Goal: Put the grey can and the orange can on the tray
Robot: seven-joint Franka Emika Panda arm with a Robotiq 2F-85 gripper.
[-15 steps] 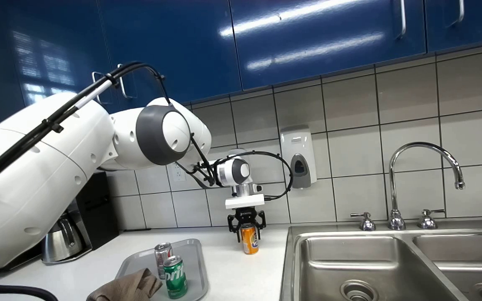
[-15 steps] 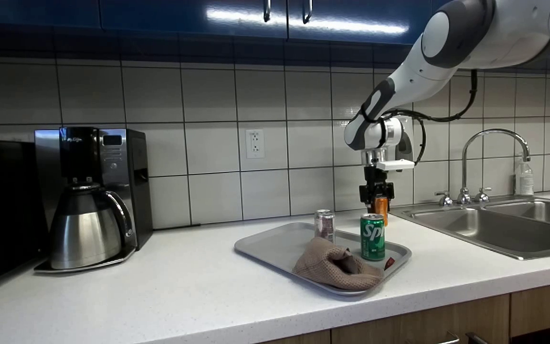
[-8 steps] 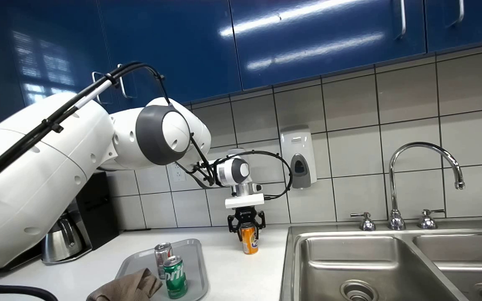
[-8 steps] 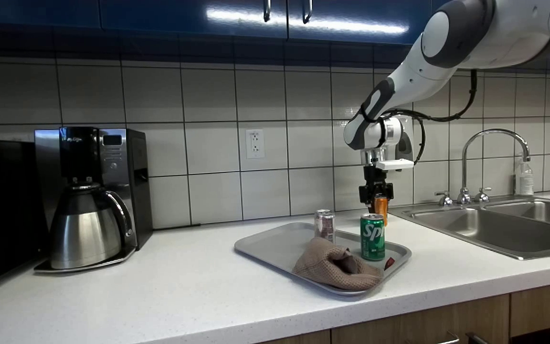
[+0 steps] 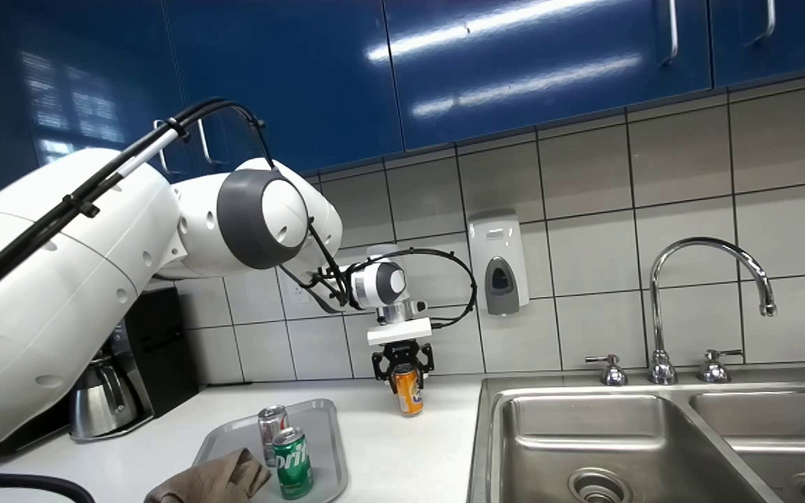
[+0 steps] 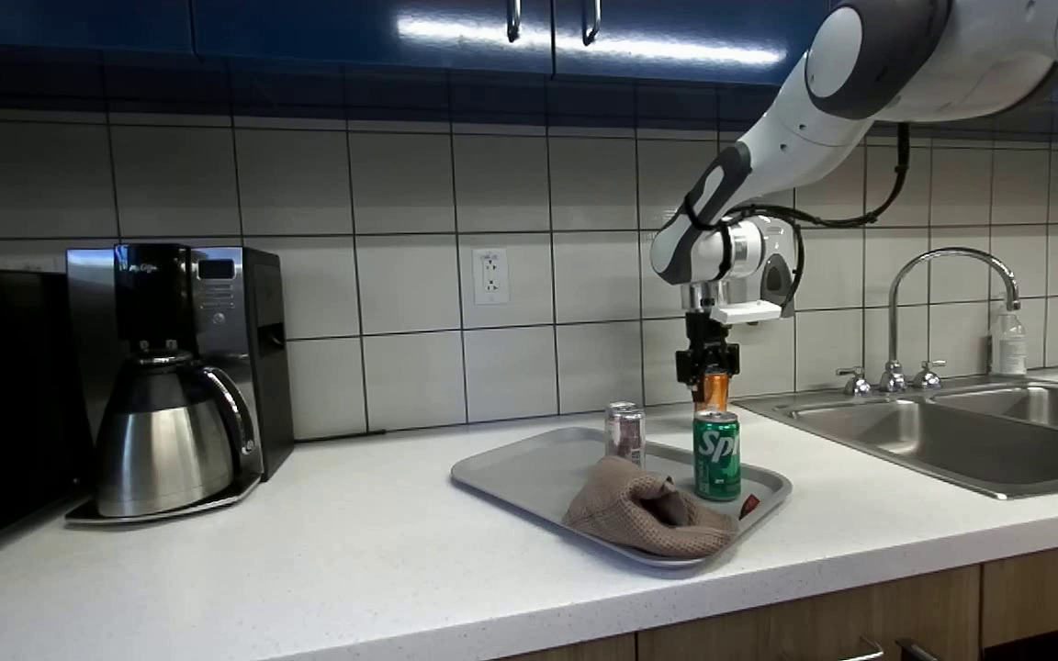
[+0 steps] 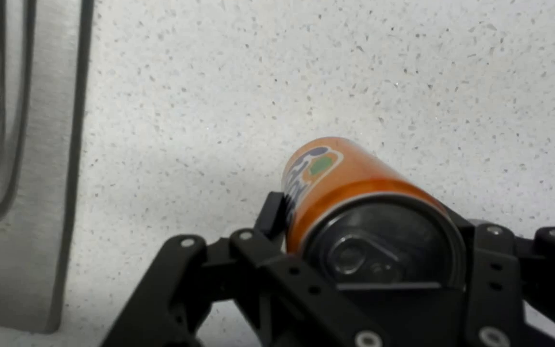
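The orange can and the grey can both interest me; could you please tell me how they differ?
The orange can is held in the gripper; the grey can stands on the tray. The orange can leans slightly, while the grey can is upright. The orange can has a bright orange body; the grey can is silvery with reddish marking. Both are drink cans.
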